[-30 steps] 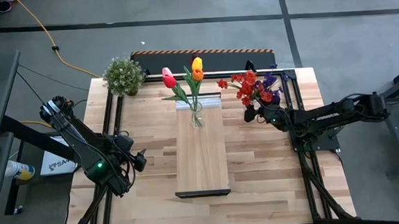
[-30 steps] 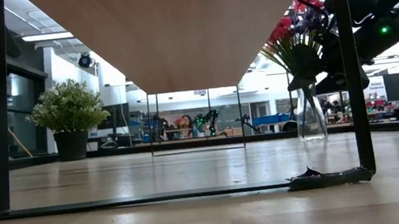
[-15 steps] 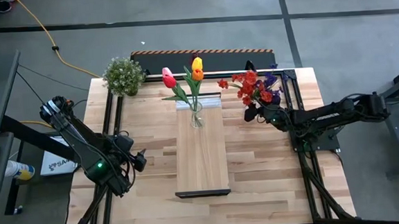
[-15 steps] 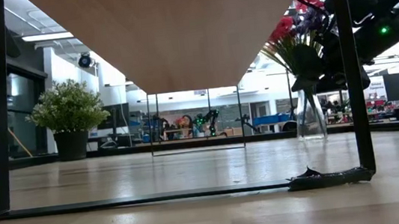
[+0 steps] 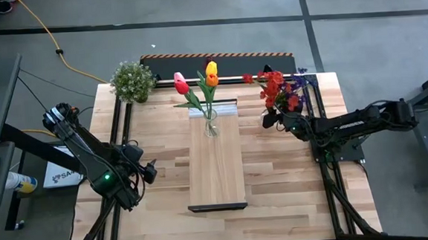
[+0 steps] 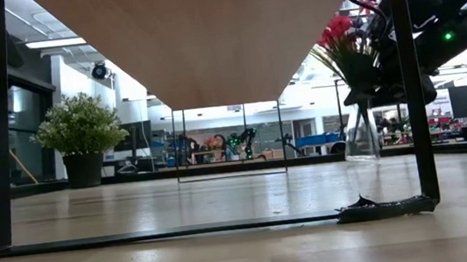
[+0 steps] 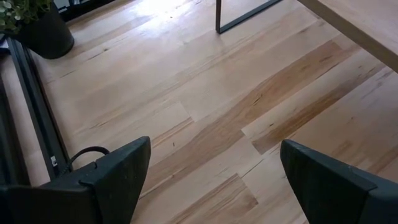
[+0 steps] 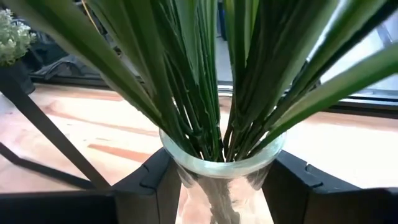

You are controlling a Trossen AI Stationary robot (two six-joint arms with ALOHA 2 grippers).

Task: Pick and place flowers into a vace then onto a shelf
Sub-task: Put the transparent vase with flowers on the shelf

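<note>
Fingers spread wide on the left gripper [image 7: 211,186], empty, well above the table [image 5: 160,205] by its left edge. Waits there.

Farther in, by the right edge: right gripper [image 5: 272,121] with dark fingers [image 8: 155,183] snug on both sides of the glass vase [image 8: 186,163], just under the rim. Looks like a hold on it. Red and purple flowers [image 5: 279,90] inside, stems bunched tight.

Probably hard, smooth and slippery glass, easy to break and top-heavy. Best held at the thin neck, kept upright. Soft, light, bendy flowers.

In the middle: shelf [image 5: 216,172], with tulips [image 5: 210,74] in a second vase [image 5: 211,127] at its far end. Potted plant [image 5: 132,80] at the far left corner.

No words clear enough to read.
</note>
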